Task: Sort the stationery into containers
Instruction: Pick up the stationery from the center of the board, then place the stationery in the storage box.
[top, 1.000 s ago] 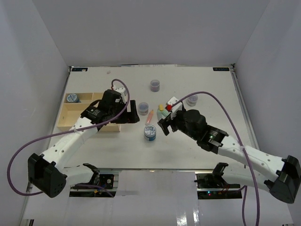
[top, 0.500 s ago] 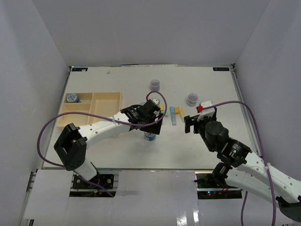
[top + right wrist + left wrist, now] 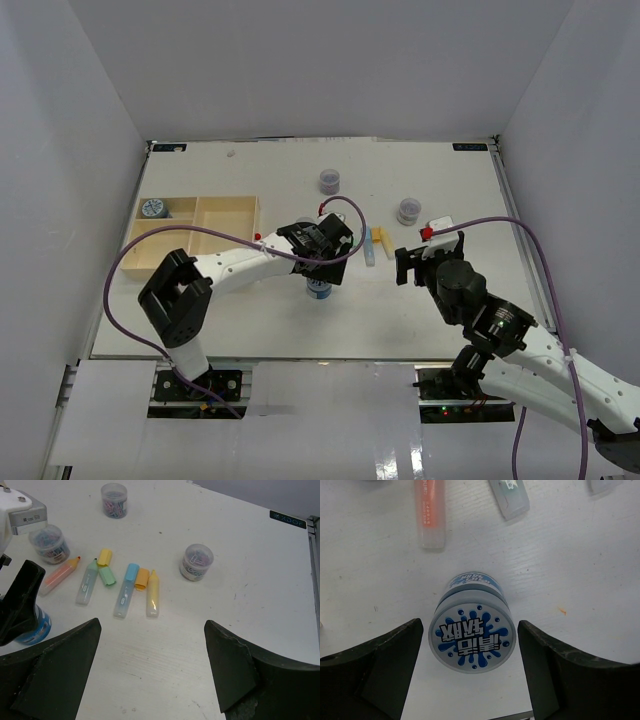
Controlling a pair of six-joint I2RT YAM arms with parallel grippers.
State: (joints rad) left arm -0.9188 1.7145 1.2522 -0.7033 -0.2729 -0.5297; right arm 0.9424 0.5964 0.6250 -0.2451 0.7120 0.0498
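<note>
White bench [image 3: 250,320] is lying bare along its near edge. Released left gripper [image 3: 470,625] is straddling the blue-lidded jar [image 3: 472,639], gaps both sides; right gripper [image 3: 152,625] is hovering released.

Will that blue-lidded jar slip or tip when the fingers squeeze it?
The blue-lidded jar looks like hard plastic, so probably stiff. Its smooth round wall might slip between the flat fingers. Squat and upright, it seems unlikely to tip.

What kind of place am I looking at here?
Probably a robotics test booth: a white table boxed in by plain white walls, a left arm and right arm bolted at its near edge, and jars, pastel sticks and a wooden tray laid out as a sorting exercise.
</note>
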